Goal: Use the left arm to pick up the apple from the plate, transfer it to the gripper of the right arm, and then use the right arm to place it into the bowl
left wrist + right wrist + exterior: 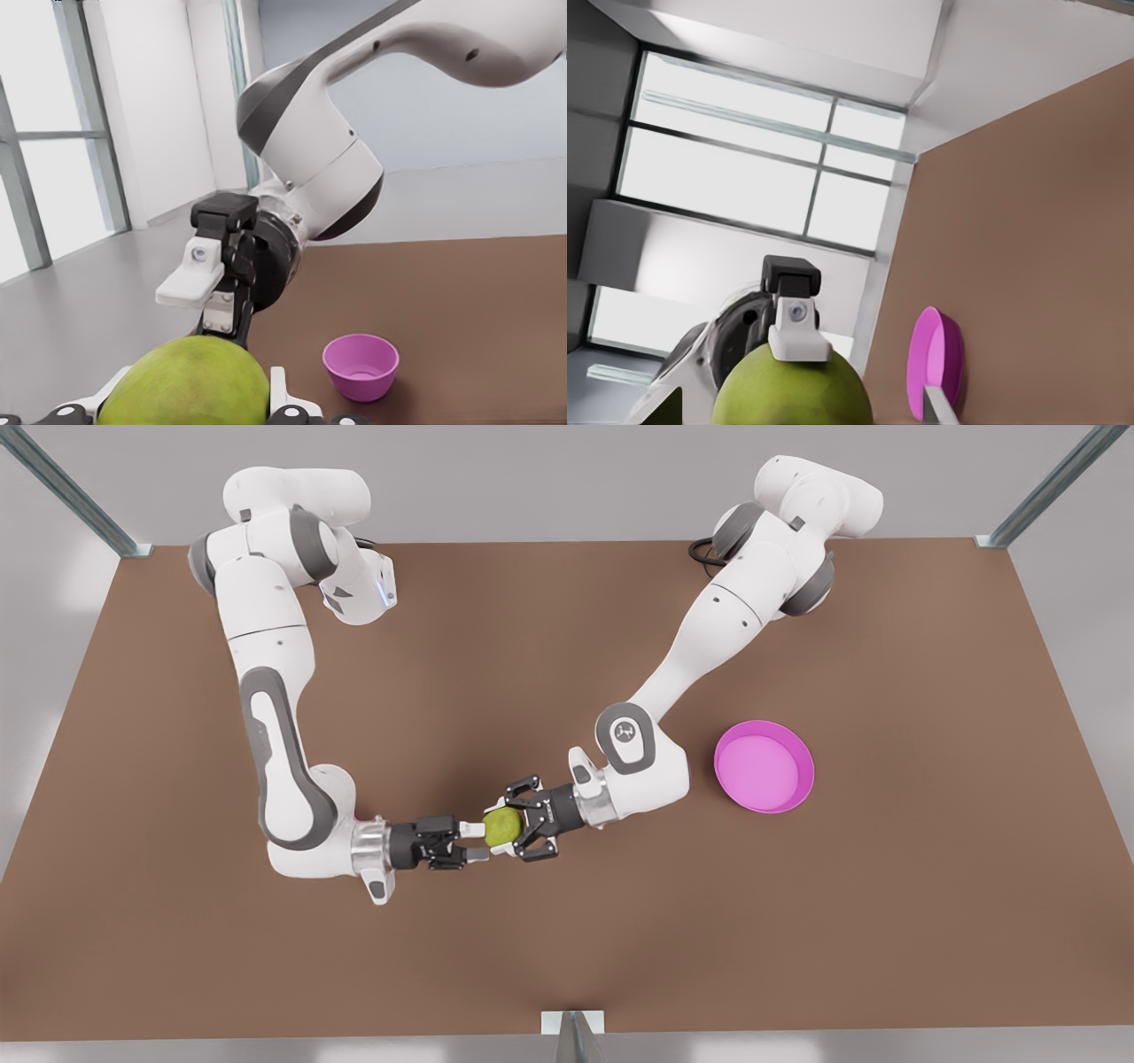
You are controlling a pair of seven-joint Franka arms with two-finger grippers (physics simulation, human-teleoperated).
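The yellow-green apple (501,826) hangs above the brown table between two grippers that meet tip to tip. My left gripper (483,840), on the arm at the front view's right, is shut on the apple (190,385). One of its pale fingers (797,332) presses on the fruit (793,390). My right gripper (514,822) faces it, open, with its jaws spread around the apple and not touching it. The deep pink bowl (764,766) stands on the table beyond the right arm's wrist. The magenta plate (935,372) shows edge-on behind the left arm.
The brown table (567,646) spreads wide around both arms. Metal frame posts (574,1036) stand at its corners and at the middle of the front edge. The bowl (361,367) has nothing in it.
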